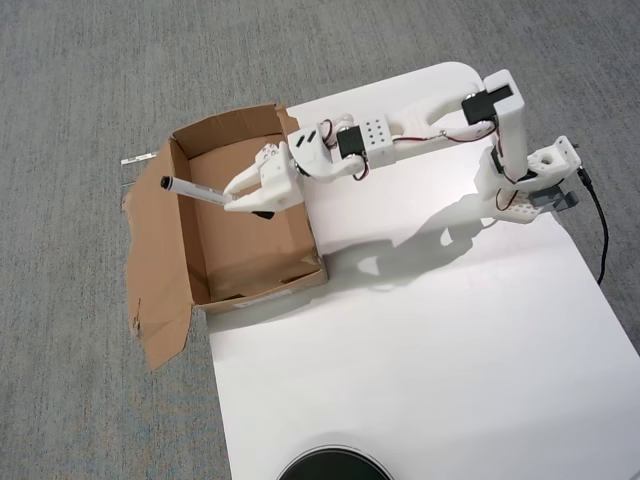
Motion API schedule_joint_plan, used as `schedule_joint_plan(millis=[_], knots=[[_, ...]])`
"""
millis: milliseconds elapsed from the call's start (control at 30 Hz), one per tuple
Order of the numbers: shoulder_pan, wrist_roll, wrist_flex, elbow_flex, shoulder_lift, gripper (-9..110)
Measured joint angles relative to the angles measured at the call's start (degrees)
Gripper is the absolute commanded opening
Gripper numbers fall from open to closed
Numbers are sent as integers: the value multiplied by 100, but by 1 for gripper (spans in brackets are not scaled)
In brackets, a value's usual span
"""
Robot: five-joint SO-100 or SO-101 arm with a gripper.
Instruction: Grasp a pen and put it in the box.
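"How many pens (196,191) do you count?"

"Just one, white with a dark cap."

"Boxes?"

"One brown cardboard box (190,255), flaps torn."

"And arms?"

"One white arm (420,130), carrying one gripper (240,200). One white table board (420,340) under it. One black cable (603,235) off the base, and one dark round thing (335,467) at the bottom edge."

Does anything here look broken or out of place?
The box looks battered: its left flap is torn, ragged and splayed out past the table edge. The box itself sits on the white table. The pen is just held in the robot's hand over the box, tilted, which is expected.
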Motion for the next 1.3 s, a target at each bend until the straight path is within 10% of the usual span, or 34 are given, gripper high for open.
schedule_joint_plan(millis=[1300], knots=[[-369, 18, 9, 0, -896, 19]])
